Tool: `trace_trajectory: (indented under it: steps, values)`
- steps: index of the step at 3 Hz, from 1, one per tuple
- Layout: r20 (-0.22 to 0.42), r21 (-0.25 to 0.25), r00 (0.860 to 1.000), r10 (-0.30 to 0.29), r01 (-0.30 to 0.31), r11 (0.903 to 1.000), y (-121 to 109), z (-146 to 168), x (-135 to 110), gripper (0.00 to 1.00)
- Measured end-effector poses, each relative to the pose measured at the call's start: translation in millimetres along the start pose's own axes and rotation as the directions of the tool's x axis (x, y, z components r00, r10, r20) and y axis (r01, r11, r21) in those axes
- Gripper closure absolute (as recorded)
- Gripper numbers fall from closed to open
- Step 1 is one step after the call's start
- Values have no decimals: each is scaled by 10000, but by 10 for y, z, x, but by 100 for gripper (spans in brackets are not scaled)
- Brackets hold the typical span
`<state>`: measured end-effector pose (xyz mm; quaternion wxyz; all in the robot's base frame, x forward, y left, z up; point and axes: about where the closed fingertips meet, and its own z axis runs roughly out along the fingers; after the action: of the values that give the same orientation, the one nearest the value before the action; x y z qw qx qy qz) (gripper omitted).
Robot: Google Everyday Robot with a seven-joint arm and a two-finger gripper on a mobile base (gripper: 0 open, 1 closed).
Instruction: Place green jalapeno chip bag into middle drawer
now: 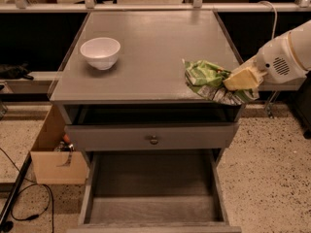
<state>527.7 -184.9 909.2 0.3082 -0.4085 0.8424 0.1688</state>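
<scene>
jaws clamped on green jalapeno chip bag (pixel 206 77), at cabinet top (pixel 146 67) front-right corner, middle drawer (pixel 153 208) open below

site: test lab (speckled floor (pixel 272 169), loose cables (pixel 32 217), cardboard box (pixel 53 166)) | tool (pixel 240 79): grips green jalapeno chip bag (pixel 204 74), cabinet (pixel 146 47) right edge

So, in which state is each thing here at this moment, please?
green jalapeno chip bag: crumpled, gripped, at front right corner of the cabinet top.
gripper: shut on the bag.
middle drawer: pulled out, empty.
white bowl: upright, empty.
cardboard box: open.
</scene>
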Motion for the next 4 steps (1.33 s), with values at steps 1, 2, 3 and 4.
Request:
trace_trajectory:
  steps: [1,2,3,4]
  values:
    - [1,0,10000,0,0,10000,0,0,0,100]
    - [445,-130,9982,404,-398,9991,134,64,139,100]
    - [1036,-103,9926,626,-618,9980,467,86,357,100]
    - [945,-73,9926,757,-753,9971,840,314,782,100]
